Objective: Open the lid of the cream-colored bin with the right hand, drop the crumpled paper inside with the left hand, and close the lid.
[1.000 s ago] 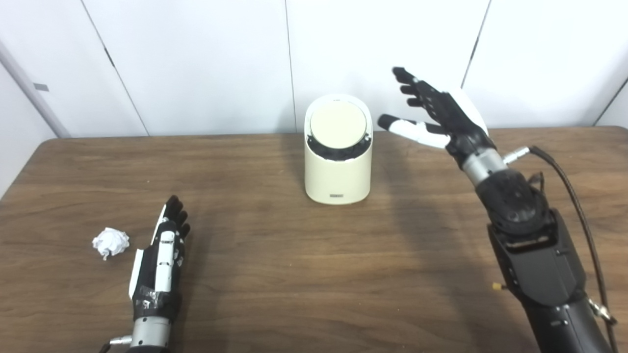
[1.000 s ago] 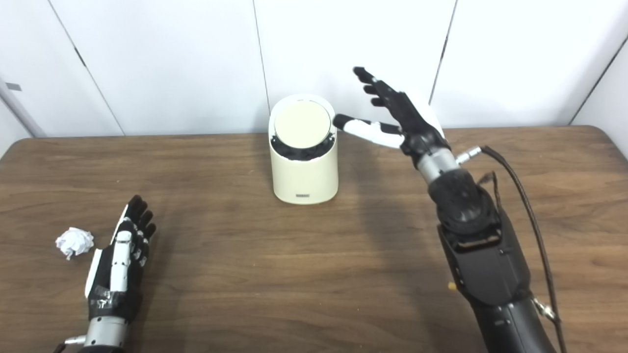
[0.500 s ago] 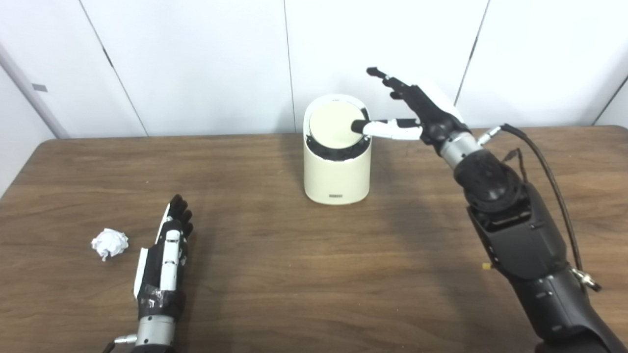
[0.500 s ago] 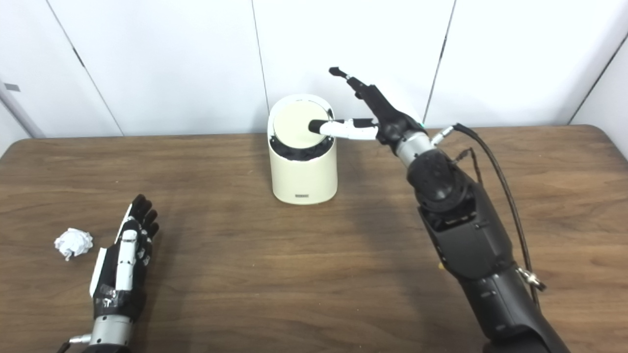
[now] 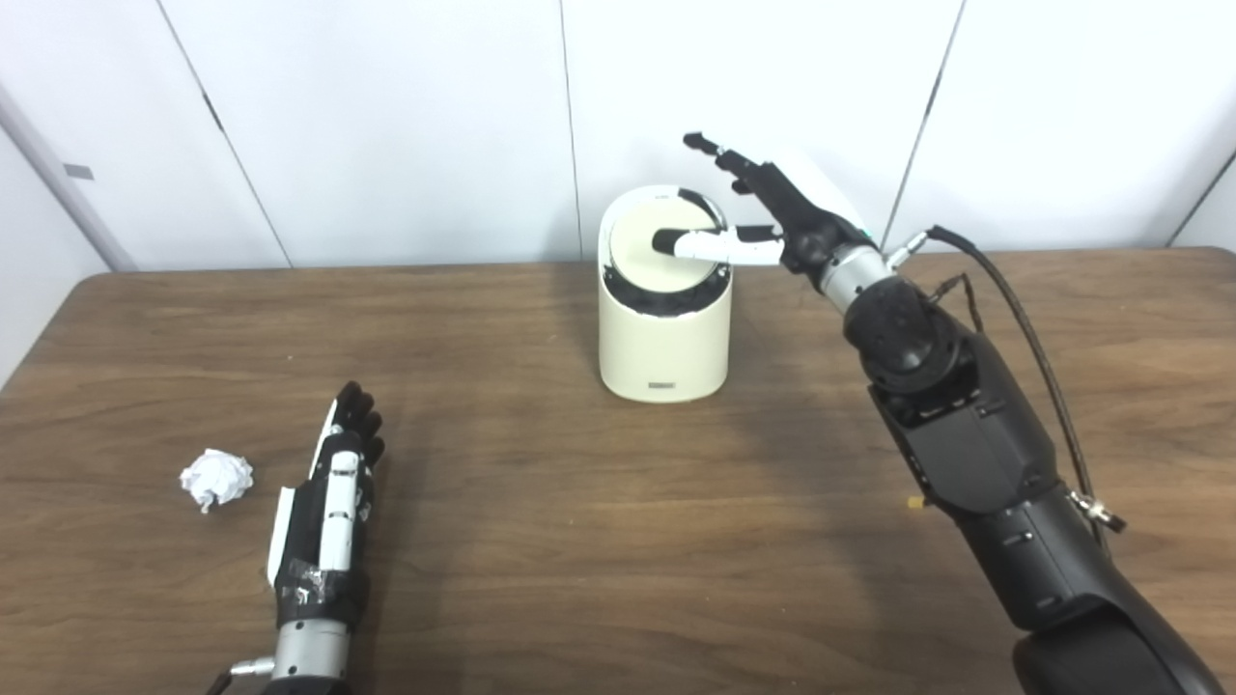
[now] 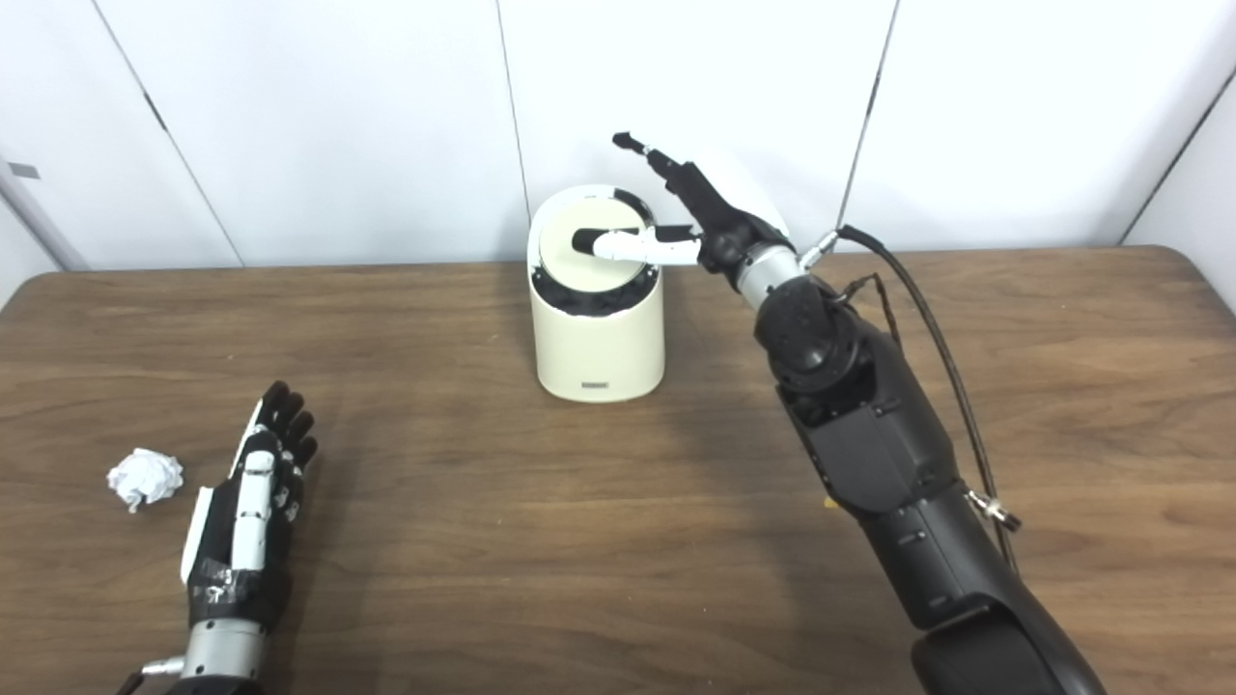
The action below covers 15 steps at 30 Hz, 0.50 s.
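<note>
The cream-colored bin (image 5: 663,338) stands at the back middle of the brown table (image 5: 579,541). Its round lid (image 5: 647,265) tilts toward me, with a dark gap showing at its upper right rim. My right hand (image 5: 772,208) is open beside the bin's right top. Its white thumb lies across the lid's middle, and the other fingers spread upward above the far rim. A white crumpled paper (image 5: 215,477) lies at the front left. My left hand (image 5: 328,507) rests open and upright on its side edge on the table just right of the paper, apart from it.
White wall panels (image 5: 386,125) stand right behind the table's back edge, close to the bin. A black cable (image 5: 1014,299) loops from the right wrist along the forearm.
My right hand has swung left from beside the bin to over it, and its thumb now lies on the lid, which has tipped a little. The left hand and the paper have stayed put.
</note>
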Available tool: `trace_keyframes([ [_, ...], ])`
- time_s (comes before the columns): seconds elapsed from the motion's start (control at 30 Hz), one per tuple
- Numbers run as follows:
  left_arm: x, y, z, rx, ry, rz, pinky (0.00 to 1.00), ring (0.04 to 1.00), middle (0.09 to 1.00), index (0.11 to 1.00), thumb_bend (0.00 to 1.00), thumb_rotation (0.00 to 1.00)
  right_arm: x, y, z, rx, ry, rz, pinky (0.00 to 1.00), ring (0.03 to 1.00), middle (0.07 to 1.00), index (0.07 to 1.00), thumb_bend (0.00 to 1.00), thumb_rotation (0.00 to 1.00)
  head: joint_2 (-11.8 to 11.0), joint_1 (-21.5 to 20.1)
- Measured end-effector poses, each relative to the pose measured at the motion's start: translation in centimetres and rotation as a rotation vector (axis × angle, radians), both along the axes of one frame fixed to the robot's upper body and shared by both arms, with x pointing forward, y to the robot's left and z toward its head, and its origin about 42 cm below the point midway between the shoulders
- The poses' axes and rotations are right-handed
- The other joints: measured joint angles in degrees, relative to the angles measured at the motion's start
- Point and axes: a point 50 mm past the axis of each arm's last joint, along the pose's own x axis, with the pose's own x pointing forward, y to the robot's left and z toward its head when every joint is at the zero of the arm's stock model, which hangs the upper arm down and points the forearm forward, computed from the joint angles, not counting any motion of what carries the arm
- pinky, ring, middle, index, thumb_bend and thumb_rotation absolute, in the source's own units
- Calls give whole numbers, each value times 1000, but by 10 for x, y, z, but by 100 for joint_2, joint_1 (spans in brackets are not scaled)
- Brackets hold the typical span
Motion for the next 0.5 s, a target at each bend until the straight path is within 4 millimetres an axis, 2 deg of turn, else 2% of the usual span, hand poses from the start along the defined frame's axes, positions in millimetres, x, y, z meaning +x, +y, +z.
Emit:
trace_keyframes([
  [0.27,0,-2,0,-7,-1,-5,998,985,986,1000,301,851,8,14,5,-2,-33,15,878,932,938,921,682,569,18,9],
  [0.5,-1,-4,1,-4,6,-8,987,977,979,1000,329,853,12,12,-3,-17,-20,12,879,937,940,920,682,537,88,26],
])
